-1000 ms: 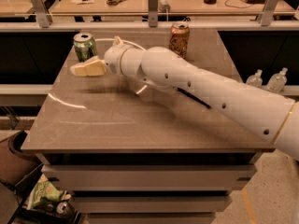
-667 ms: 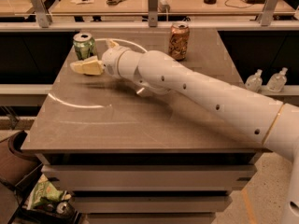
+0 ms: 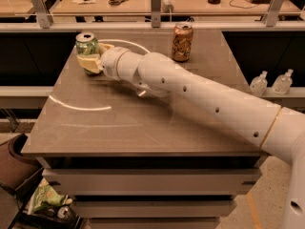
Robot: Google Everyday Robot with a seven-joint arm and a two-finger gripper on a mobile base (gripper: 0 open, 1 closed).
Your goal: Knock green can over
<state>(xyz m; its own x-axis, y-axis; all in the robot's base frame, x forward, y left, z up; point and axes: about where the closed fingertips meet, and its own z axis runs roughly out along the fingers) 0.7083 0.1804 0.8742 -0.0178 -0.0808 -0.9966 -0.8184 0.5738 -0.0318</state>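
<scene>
Green can (image 3: 87, 43): standing upright near the far left corner of the table (image 3: 143, 128).
Your pincer (image 3: 91, 61): right against the can's lower front side, touching it.
Pincer state: you cannot tell whether it is released or clenched.

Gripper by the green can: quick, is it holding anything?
Gripper: at the upright green can, far-left corner of the table; open, closed or holding cannot be told.

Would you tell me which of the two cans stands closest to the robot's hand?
The green can, at the table's back left, with the hand right at it; the orange-brown can stands apart to the right.
</scene>
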